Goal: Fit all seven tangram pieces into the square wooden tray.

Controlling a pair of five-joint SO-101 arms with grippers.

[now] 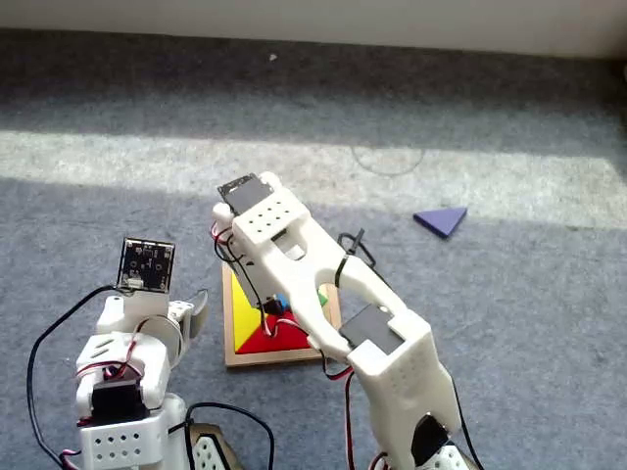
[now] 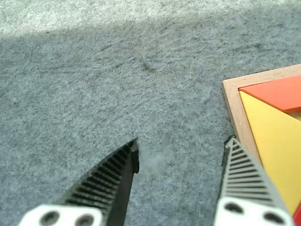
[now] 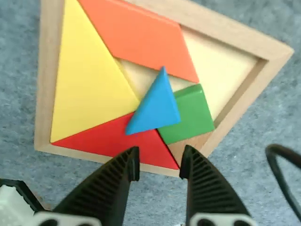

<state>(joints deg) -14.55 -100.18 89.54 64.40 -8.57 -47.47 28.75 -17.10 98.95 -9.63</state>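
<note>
Right gripper (image 3: 160, 162) is hanging just over the near rim of the tray (image 3: 235, 35), jaws only a little apart and nothing between them. Left gripper (image 2: 182, 146) sits off one corner of the tray, jaws wide apart, also empty.

Five pieces are in the tray: yellow triangle (image 3: 87, 80), orange piece (image 3: 141, 35), red triangle (image 3: 117, 141), green square (image 3: 188, 113) and the blue triangle (image 3: 155, 106). The purple triangle (image 1: 441, 220) is lying well away on the grey desk (image 1: 509, 313).

Stuff I'd worry about:

- The blue one looks like it's riding on top of the seam where yellow, red and green meet, not seated flat. If so, pushing down on it could just tip it or shove the green square out of line.
- The green square looks a bit cocked against the rim too, so one nudge might jam both.
- The right gripper is so close to the rim that coming down a touch off could catch the wood and slide the whole tray, since nothing seems to pin it down.
- A black cable loop (image 3: 281, 148) hangs right beside the right gripper, which looks like a snag risk on the long reach out to the purple triangle.
</note>
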